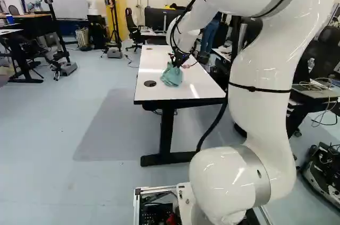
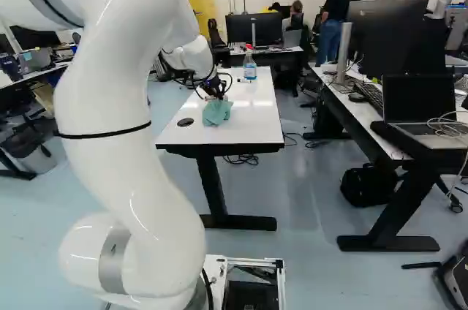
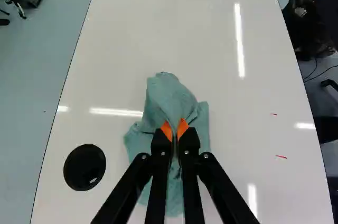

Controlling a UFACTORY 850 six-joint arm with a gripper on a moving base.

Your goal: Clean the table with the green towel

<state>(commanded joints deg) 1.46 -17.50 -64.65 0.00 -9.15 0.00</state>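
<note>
Green towel (image 3: 168, 97) was clamped in the jaws of the gripper (image 3: 175, 131), so tbh light, flat strokes over the red marks (image 3: 281, 156) on the tabletop (image 3: 195, 34) probably worked best.

The white table (image 1: 199, 83) stands ahead, its legs on the grey-blue floor (image 1: 64, 145). On its near part lies the green towel (image 1: 171, 76), bunched, with the gripper (image 1: 179, 60) touching its top. A round black disc (image 1: 150, 83) sits close to the table's left edge. The white arm (image 1: 260, 87) rises nearer than the table and mostly right of it. Beyond the table's far end are a black monitor (image 1: 158, 19) and an office chair (image 1: 131, 25).
</note>
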